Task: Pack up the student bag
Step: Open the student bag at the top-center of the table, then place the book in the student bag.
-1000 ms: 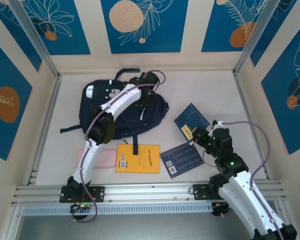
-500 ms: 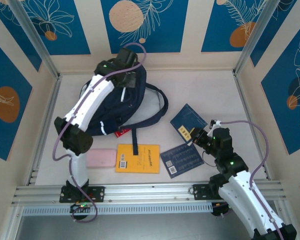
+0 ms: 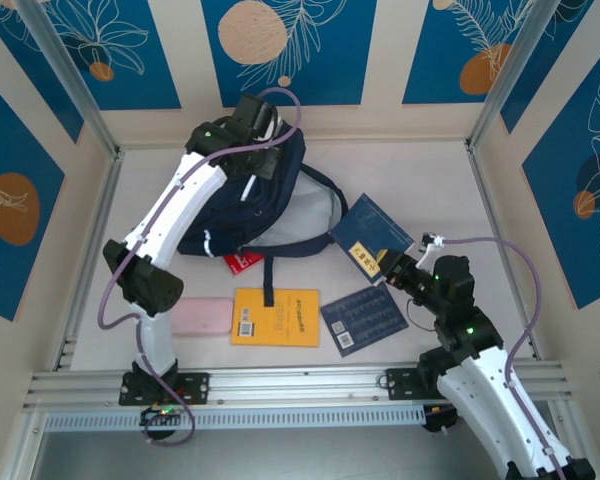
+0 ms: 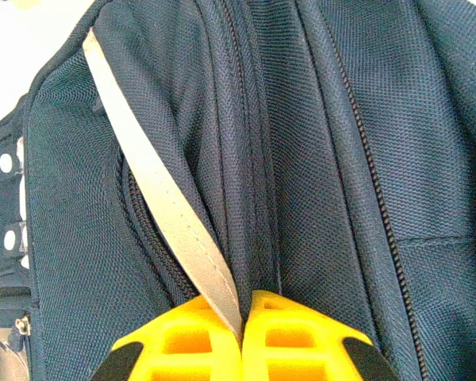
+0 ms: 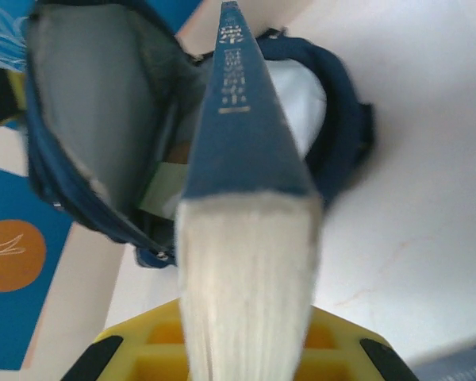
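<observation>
One pink case (image 3: 202,316) near-left on the worktop (image 3: 420,180). Left fingers (image 4: 198,317) pinched together on the grey strap (image 4: 155,198) of the one bag (image 3: 280,185), far-left of centre. Its top end is raised, long axis slanting far to near-left, open mouth facing right. One red item (image 3: 242,262) half under it. Three books: yellow book (image 3: 275,317), flat blue book (image 3: 363,320), held blue book (image 3: 370,232) clamped in right fingers (image 5: 337,333).

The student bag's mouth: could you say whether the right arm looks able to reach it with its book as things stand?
Probably yes: the left gripper, shut on the top of the student bag, holds it lifted, mouth gaping toward the right gripper, whose blue book points at it, nothing between.
</observation>
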Robot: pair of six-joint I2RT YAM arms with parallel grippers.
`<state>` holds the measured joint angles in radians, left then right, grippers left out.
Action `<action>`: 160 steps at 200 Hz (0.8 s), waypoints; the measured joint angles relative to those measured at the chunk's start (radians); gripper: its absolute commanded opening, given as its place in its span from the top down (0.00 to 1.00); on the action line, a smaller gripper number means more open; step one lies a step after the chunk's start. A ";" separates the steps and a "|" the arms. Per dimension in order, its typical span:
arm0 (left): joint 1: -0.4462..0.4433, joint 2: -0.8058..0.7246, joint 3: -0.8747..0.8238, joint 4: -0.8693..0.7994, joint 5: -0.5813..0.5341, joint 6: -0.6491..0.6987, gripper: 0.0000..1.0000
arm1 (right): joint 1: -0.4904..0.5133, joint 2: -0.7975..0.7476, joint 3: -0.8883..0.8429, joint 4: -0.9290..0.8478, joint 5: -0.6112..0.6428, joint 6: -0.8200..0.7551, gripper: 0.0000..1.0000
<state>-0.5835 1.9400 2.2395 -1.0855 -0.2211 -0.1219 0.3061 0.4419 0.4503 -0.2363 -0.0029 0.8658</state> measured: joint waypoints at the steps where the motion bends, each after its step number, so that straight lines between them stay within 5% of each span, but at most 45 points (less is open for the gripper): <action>1: -0.002 0.000 0.000 0.000 0.004 0.001 1.00 | 0.000 0.000 0.001 0.002 -0.002 0.000 1.00; 36: -0.013 -0.023 -0.068 0.071 0.074 0.036 1.00 | 0.000 0.097 0.040 0.099 -0.098 -0.001 1.00; 105: 0.034 -0.093 -0.167 0.155 0.215 0.055 1.00 | -0.005 0.602 0.171 0.389 -0.294 0.157 1.00; 160: 0.050 -0.132 -0.229 0.182 0.287 0.080 1.00 | 0.050 0.910 0.363 0.558 -0.338 0.272 1.00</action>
<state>-0.5339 1.8076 2.0109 -0.9035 0.0658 -0.0418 0.3565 1.3518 0.8135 0.3214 -0.3408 1.1378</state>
